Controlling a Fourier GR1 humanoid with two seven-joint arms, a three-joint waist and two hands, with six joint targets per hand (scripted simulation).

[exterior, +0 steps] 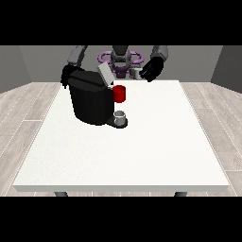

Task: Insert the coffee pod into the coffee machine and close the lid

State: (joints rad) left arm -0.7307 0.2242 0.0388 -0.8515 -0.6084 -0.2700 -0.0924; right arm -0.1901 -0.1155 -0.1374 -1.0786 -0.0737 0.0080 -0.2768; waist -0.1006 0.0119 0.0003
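Hand at the view's right [152,71]: black, raised above the counter's far edge, right of the robot's torso. Fingers are curled round a small pale grey coffee pod [136,73], which shows at the hand's inner side, off the counter surface and well apart from the machine's top opening.

Hand at the view's left [65,77]: black, mostly hidden behind the machine's far left shoulder. Whether its fingers are released or clenched cannot be told from this view; contact with the machine body also cannot be told.

Large black boxy coffee machine [90,100]: stands upright on the wide white counter [142,151], toward the far left corner region, a little in from the left edge. Its light grey flat lid [104,74] is tilted up and open at the machine's top right, hinged end low, free end pointing toward the far edge.

Red cylindrical part [119,93]: sits at the machine's right side, just below the lid.

Small grey cup [121,116]: rests on the machine's dark base tray, directly beneath the red part, at the machine's near right corner.
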